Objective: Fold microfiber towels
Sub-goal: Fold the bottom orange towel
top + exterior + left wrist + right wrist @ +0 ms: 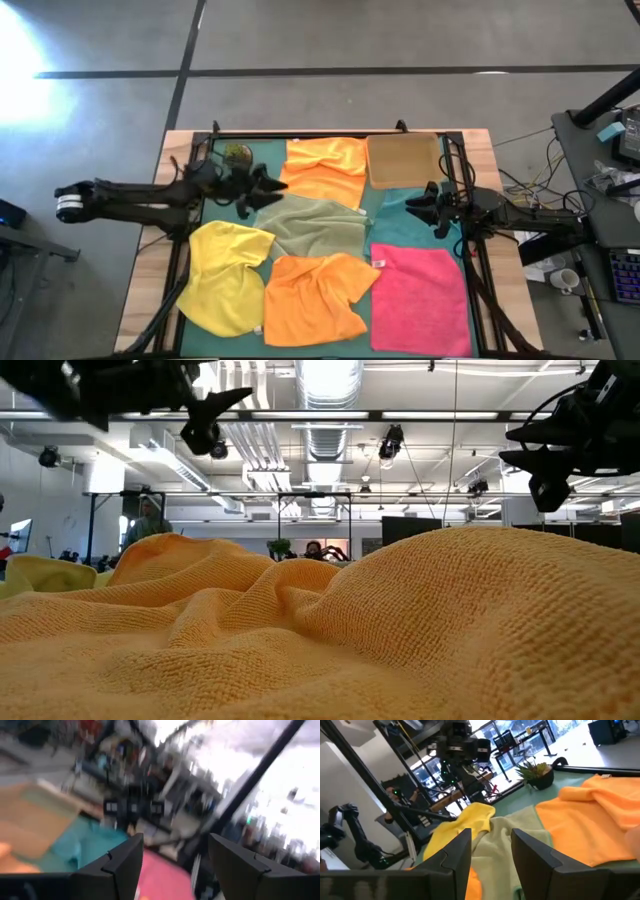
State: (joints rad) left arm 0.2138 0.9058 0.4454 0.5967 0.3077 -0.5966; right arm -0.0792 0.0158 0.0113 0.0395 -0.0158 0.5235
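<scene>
**Six towels spread, none folded yet**

Across the table [330,140]: orange towel [325,168] at the far edge beside the tan tray [404,160], olive towel [315,225] in the middle, teal towel [415,215] partly under the tray, yellow towel [225,275], second orange towel [315,295] and pink towel [420,298] along the near edge — all rumpled or overlapping.

Left gripper [262,188] raised over the olive towel's far corner, fingers spread, empty. Right gripper [428,205] above the teal towel, fingers parted, nothing held.

Best to begin with one uncovered towel — probably the near orange. Pinch two neighbouring corners, one per gripper, lift just clear, draw taut, then lay edge onto edge. Avoid catching the olive or yellow towel alongside.
</scene>
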